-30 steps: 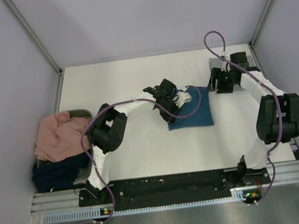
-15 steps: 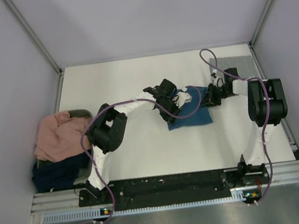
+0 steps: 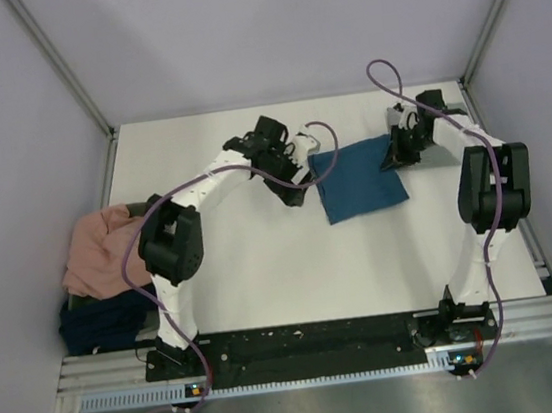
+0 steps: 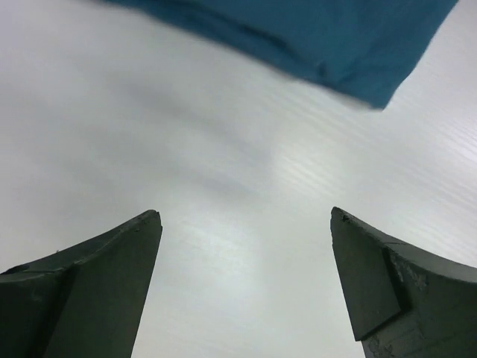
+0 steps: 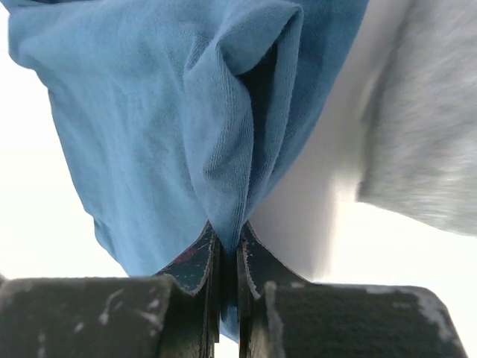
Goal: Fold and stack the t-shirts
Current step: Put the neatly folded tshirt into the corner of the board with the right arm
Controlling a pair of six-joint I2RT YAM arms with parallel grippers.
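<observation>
The folded teal-blue t-shirt (image 3: 359, 184) lies mid-table, tilted. My right gripper (image 3: 394, 157) is shut on its right edge; the right wrist view shows a pinched fold of the teal cloth (image 5: 216, 149) between the shut jaws (image 5: 227, 240). The left gripper (image 3: 299, 171) hovers just left of the shirt, open and holding nothing. In the left wrist view bare table shows between its fingers (image 4: 246, 216), and a corner of the teal shirt (image 4: 320, 37) lies ahead. A grey t-shirt (image 3: 442, 144) (image 5: 432, 142) lies flat at the back right, beside the right gripper.
A salmon-pink t-shirt (image 3: 108, 249) is heaped over a dark navy one (image 3: 107, 320) at the table's left edge. Grey walls with metal rails (image 3: 57, 62) close in the sides. A black base rail (image 3: 313, 341) runs along the near edge.
The left gripper let go of the teal shirt, opened wide and drew back to the left. The right gripper shut on the shirt's right edge and dragged it right and away.
</observation>
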